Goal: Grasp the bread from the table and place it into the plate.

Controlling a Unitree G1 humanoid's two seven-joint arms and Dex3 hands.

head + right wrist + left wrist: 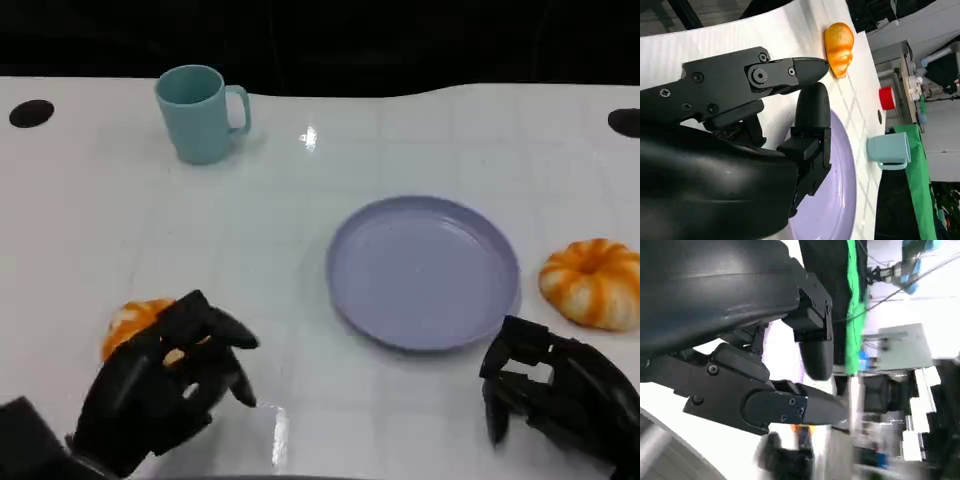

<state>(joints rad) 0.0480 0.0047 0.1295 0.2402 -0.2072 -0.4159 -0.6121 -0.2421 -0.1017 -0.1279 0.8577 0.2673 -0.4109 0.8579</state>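
The bread [135,322] is shown left of the plate [423,272], with the left hand [165,385] curled over it; a grip cannot be confirmed. The right hand [555,395], near the plate, holds nothing, fingers loosely curled. The bread is judged light and soft, best taken across its sides.

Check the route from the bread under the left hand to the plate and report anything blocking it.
Nothing visible blocks it. Bare table lies between the bread under the left hand and the plate; the mug stands well off the path.
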